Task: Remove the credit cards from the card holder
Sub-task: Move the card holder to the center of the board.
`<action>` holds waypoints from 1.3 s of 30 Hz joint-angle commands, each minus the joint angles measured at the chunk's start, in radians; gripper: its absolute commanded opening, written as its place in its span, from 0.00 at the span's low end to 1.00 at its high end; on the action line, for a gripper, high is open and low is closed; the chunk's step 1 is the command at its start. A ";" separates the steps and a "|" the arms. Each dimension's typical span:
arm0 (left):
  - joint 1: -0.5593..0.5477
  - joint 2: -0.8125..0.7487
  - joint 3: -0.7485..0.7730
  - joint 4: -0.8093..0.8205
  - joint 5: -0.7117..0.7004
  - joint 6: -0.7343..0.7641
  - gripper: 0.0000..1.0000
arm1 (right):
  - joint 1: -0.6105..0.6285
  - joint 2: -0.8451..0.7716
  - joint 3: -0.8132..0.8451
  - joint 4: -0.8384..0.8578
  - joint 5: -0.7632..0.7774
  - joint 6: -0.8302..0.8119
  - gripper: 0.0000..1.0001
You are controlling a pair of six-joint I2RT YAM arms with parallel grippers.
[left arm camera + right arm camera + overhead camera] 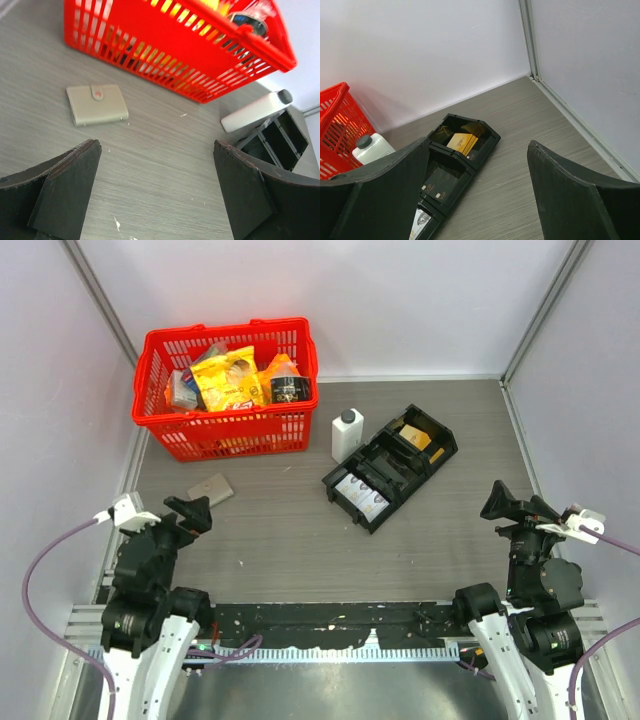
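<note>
The card holder (211,489) is a small flat grey-tan wallet, closed with a snap tab, lying on the table in front of the red basket. In the left wrist view the card holder (97,104) lies ahead and left of my fingers. No credit cards show from it. My left gripper (190,510) hovers just near of it, open and empty, seen in its own camera as the left gripper (157,170). My right gripper (505,502) is at the right side, far from the holder; the right gripper (479,185) is open and empty.
A red basket (226,390) of groceries stands at the back left. A white bottle (346,433) stands beside a black compartmented tray (390,466) holding gold, black and white cards. Grey walls close in left, right and back.
</note>
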 commanded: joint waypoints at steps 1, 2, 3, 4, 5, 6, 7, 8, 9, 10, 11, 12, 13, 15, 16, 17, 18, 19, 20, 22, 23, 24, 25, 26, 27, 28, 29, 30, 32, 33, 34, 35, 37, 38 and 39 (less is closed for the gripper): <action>0.004 0.158 0.014 -0.022 0.021 -0.119 1.00 | -0.002 -0.006 0.013 0.024 0.009 -0.007 0.83; 0.004 0.197 0.017 -0.027 0.021 -0.134 1.00 | -0.002 -0.012 0.012 0.024 0.012 -0.007 0.84; 0.004 0.241 0.019 -0.029 0.018 -0.148 1.00 | -0.001 -0.017 0.012 0.026 0.010 -0.007 0.84; 0.004 0.278 0.019 -0.029 0.015 -0.162 1.00 | 0.001 -0.020 0.009 0.027 0.010 -0.007 0.84; 0.003 0.324 0.017 -0.029 0.012 -0.171 1.00 | 0.004 -0.026 0.007 0.030 0.010 -0.007 0.84; 0.004 0.367 0.012 -0.024 0.000 -0.183 1.00 | 0.007 -0.031 0.004 0.033 0.010 -0.007 0.84; 0.006 0.401 0.005 -0.013 -0.013 -0.197 1.00 | 0.009 -0.034 0.004 0.032 0.009 -0.007 0.84; 0.004 0.441 -0.004 0.002 -0.031 -0.206 1.00 | 0.012 -0.040 0.000 0.033 0.007 -0.007 0.84; 0.006 0.471 -0.014 0.010 -0.049 -0.222 1.00 | 0.015 -0.043 -0.002 0.037 0.006 -0.007 0.84; 0.006 0.501 -0.021 0.026 -0.065 -0.232 0.99 | 0.019 -0.047 -0.004 0.037 0.004 -0.007 0.84; 0.009 0.531 -0.034 0.066 -0.085 -0.238 0.99 | 0.021 -0.047 -0.002 0.037 0.004 -0.007 0.84; 0.012 0.554 -0.044 0.086 -0.105 -0.245 0.99 | 0.024 -0.047 -0.004 0.037 0.004 -0.005 0.84; 0.019 0.580 -0.049 0.105 -0.127 -0.251 1.00 | 0.026 -0.047 -0.004 0.037 0.000 -0.007 0.84; 0.044 0.635 -0.058 0.151 -0.155 -0.254 1.00 | 0.030 -0.047 -0.004 0.037 0.000 -0.007 0.84; 0.062 0.660 -0.061 0.184 -0.154 -0.252 1.00 | 0.035 -0.047 -0.004 0.037 -0.003 -0.005 0.84; 0.084 0.686 -0.066 0.215 -0.145 -0.251 1.00 | 0.033 -0.046 -0.004 0.038 -0.005 -0.008 0.84; 0.110 0.718 -0.070 0.252 -0.125 -0.251 0.99 | 0.036 -0.046 -0.004 0.038 -0.005 -0.008 0.84; 0.134 0.752 -0.077 0.293 -0.094 -0.249 0.98 | 0.036 -0.046 -0.004 0.038 -0.009 -0.008 0.84; 0.168 0.781 -0.080 0.319 -0.064 -0.249 0.96 | 0.039 -0.046 -0.004 0.040 -0.011 -0.008 0.84; 0.239 0.837 -0.081 0.382 0.016 -0.243 0.92 | 0.041 -0.046 -0.005 0.040 -0.016 -0.010 0.84; 0.265 0.860 -0.086 0.422 0.035 -0.236 0.90 | 0.042 -0.047 -0.005 0.040 -0.017 -0.008 0.84; 0.282 0.880 -0.095 0.459 0.046 -0.228 0.88 | 0.044 -0.046 -0.005 0.040 -0.019 -0.010 0.84; 0.297 0.896 -0.104 0.485 0.056 -0.225 0.85 | 0.042 -0.047 -0.004 0.040 -0.020 -0.010 0.84; 0.317 0.913 -0.113 0.517 0.079 -0.220 0.83 | 0.044 -0.047 -0.005 0.041 -0.020 -0.010 0.84; 0.335 0.927 -0.127 0.546 0.110 -0.217 0.81 | 0.044 -0.047 -0.007 0.043 -0.022 -0.010 0.84; 0.361 0.944 -0.139 0.580 0.136 -0.217 0.80 | 0.044 -0.047 -0.005 0.043 -0.023 -0.010 0.84; 0.381 0.962 -0.150 0.608 0.163 -0.219 0.77 | 0.045 -0.047 -0.007 0.044 -0.026 -0.011 0.84; 0.398 0.987 -0.161 0.641 0.187 -0.225 0.74 | 0.045 -0.046 -0.007 0.046 -0.029 -0.011 0.84; 0.418 1.038 -0.173 0.707 0.226 -0.229 0.69 | 0.045 -0.047 -0.010 0.050 -0.034 -0.011 0.84; 0.426 1.068 -0.178 0.726 0.243 -0.229 0.66 | 0.045 -0.047 -0.008 0.047 -0.034 -0.013 0.84; 0.429 1.097 -0.178 0.743 0.253 -0.229 0.63 | 0.047 -0.046 -0.010 0.047 -0.037 -0.014 0.84; 0.431 1.122 -0.179 0.755 0.253 -0.229 0.60 | 0.045 -0.047 -0.010 0.047 -0.037 -0.011 0.84; 0.435 1.171 -0.189 0.792 0.303 -0.229 0.57 | 0.045 -0.046 -0.008 0.047 -0.040 -0.013 0.84; 0.435 1.185 -0.198 0.818 0.314 -0.234 0.56 | 0.045 -0.047 -0.011 0.047 -0.042 -0.013 0.84; 0.438 1.196 -0.205 0.838 0.322 -0.240 0.55 | 0.047 -0.046 -0.011 0.049 -0.042 -0.011 0.84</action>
